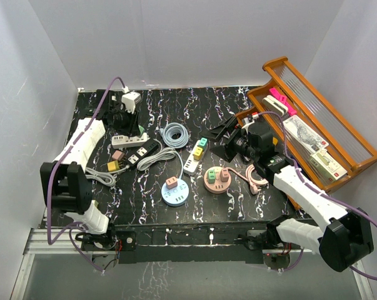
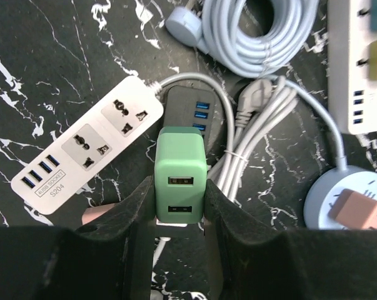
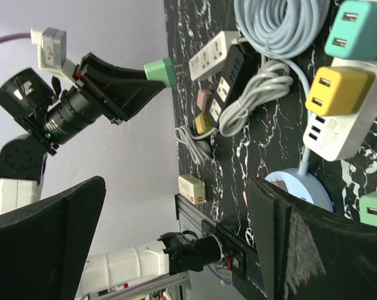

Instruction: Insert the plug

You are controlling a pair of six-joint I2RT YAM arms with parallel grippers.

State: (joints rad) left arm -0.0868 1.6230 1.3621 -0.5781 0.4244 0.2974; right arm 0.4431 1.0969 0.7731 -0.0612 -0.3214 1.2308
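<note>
A green two-port USB plug is pinched between the black fingers of my left gripper, which is shut on it. It hangs above the table, just right of a white power strip with two sockets and blue USB ports. The right wrist view shows the same plug from the side, prongs pointing at the strip, clear of it. From above, the left gripper hovers over the strip, and the plug is partly visible there. My right gripper is open and empty, its fingers wide apart.
A black USB strip and a bundled white cable lie right of the white strip. A round blue socket, a pink round socket, a strip with coloured adapters and a cable coil fill the middle. A wooden tray stands right.
</note>
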